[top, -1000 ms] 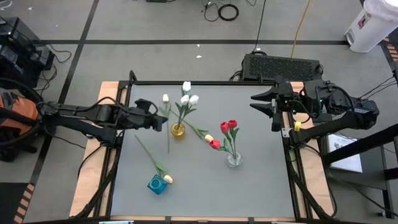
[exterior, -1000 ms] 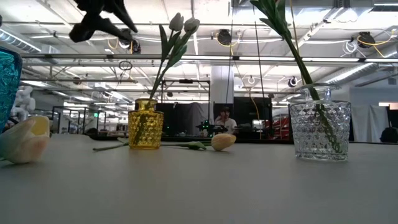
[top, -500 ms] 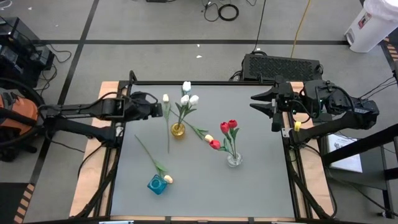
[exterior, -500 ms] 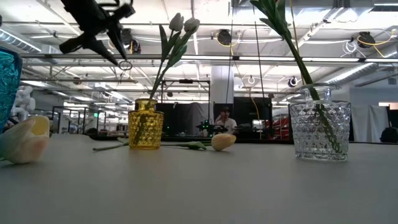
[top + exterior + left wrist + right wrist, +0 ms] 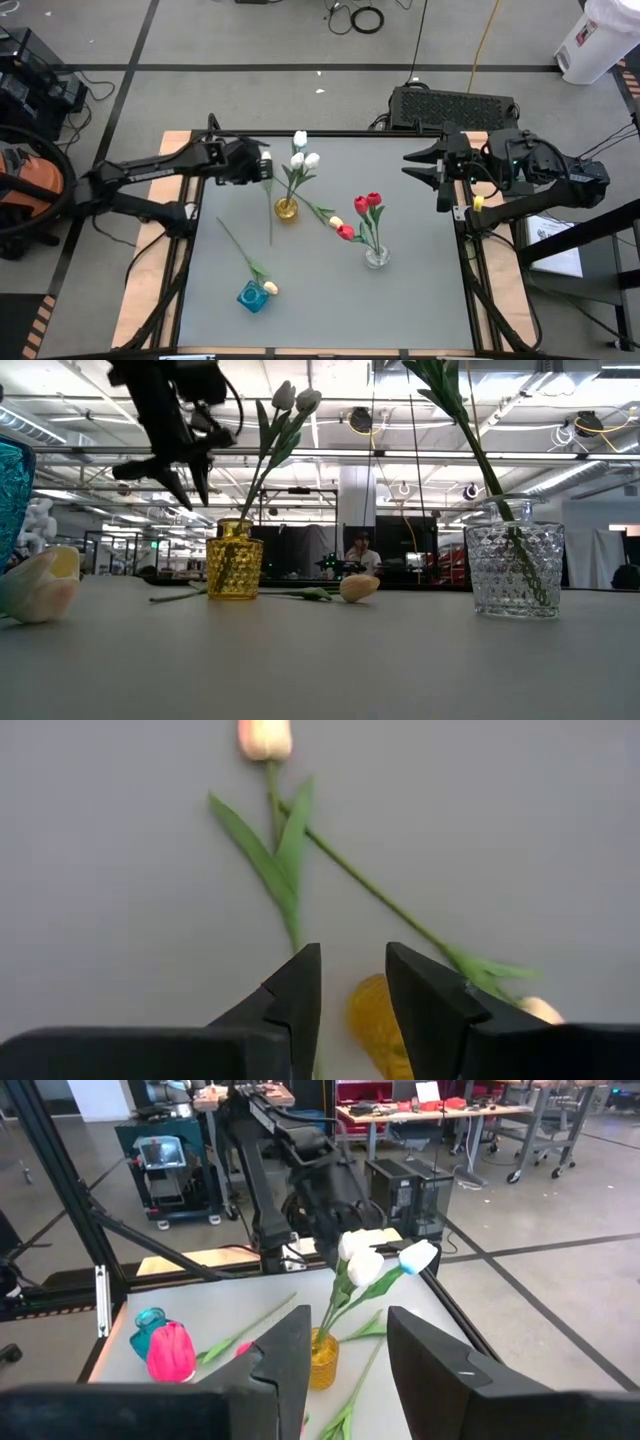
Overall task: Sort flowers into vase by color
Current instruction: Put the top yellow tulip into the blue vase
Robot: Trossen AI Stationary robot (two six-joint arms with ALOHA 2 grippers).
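The flowers are spread over the grey worktop (image 5: 420, 280). Three white tulips (image 5: 303, 157) stand in a yellow vase (image 5: 286, 209) near the centre, and three red tulips (image 5: 367, 204) stand in a clear glass vase (image 5: 377, 256) at about 4 o'clock from it. A pale yellow tulip (image 5: 266, 158) lies flat at 11 o'clock from the yellow vase, its stem running down past the vase's 9 o'clock side. Another stem lies between the two vases with a yellow head (image 5: 335, 222). A blue vase (image 5: 252, 296) sits at 7 o'clock, a yellow tulip (image 5: 270, 288) lying beside it.

The left hand (image 5: 262, 165) hovers above the pale yellow tulip, fingers parted, grasping nothing. The right hand (image 5: 437, 180) waits at the worktop's 3 o'clock edge, fingers parted, empty.
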